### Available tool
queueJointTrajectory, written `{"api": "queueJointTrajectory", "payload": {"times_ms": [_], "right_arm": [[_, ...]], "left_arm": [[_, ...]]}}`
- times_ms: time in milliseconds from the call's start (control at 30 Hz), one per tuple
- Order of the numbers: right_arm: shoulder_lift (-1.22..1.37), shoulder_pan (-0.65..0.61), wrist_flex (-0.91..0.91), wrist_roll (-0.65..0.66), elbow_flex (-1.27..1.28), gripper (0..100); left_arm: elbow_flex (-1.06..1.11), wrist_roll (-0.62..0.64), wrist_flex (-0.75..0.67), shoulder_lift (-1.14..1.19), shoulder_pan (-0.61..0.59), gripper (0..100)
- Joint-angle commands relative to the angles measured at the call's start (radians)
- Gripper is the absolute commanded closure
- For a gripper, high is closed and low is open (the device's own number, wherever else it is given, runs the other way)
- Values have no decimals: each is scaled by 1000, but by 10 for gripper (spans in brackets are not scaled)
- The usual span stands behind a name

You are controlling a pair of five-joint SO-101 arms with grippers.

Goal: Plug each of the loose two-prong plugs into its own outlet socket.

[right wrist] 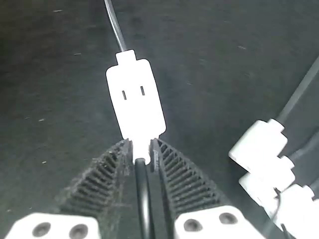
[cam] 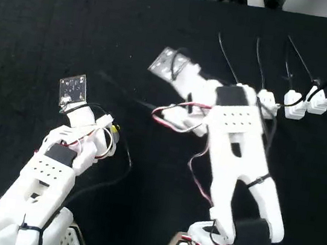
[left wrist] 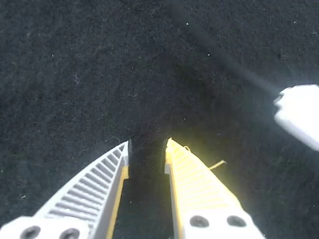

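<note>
Right gripper (right wrist: 142, 145): the dark ridged jaws are drawn in close and pinch a plug (right wrist: 142, 151) at their tips. Its black cord (right wrist: 142, 199) runs back along the slot between them. The plug's white end touches the near end of an outlet socket (right wrist: 135, 99). The socket is held up above the black mat (right wrist: 60, 74) with its two slots facing up at me and a thin lead running off its far end. I cannot tell whether the prongs are seated.

On one side of the socket, near but apart, is a row of white plug bodies (right wrist: 259, 144) with cords fanning away. My room to move is on the other side, over the mat.

High view: the right arm (cam: 239, 145) stretches from the near right toward the middle of the table (cam: 44, 20). Three of the white bodies (cam: 294, 105) lie to the right of its wrist, well short of the far edge.

Left gripper (left wrist: 147, 144): one grey-white jaw and one yellow, with a narrow gap between them and nothing in it. I cannot tell whether the tips touch the mat. A white piece (left wrist: 299, 117) with a dark cord lies off to one side, apart from the tips. It is too blurred to tell plug from socket. The left arm (cam: 53, 168) sits near left, well apart from the right arm.
</note>
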Motion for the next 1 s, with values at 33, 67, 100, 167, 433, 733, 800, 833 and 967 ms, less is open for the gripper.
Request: {"api": "queueJointTrajectory", "payload": {"times_ms": [33, 67, 100, 167, 433, 733, 800, 833, 967], "right_arm": [[-1, 72, -32, -130, -122, 988], [-1, 83, -43, -175, -133, 988], [-1, 92, -57, -218, -139, 988], [-1, 109, -86, -287, -143, 988], [71, 195, -149, -517, -153, 988], [300, 245, -147, -575, -298, 988], [338, 247, -140, -640, -338, 988], [358, 249, -130, -669, -358, 988], [447, 250, -77, -761, -449, 988]], "left_arm": [[-16, -2, -15, -21, 12, 870], [-16, -2, -15, -21, 12, 870], [-16, -2, -15, -21, 12, 870], [-15, -2, -15, -21, 12, 870], [-8, -2, -15, -21, 12, 870], [-8, -2, -15, -21, 12, 870], [-8, -2, -15, -21, 12, 870], [-8, -2, -15, -21, 12, 870], [-8, -2, -15, -21, 12, 870]]}}
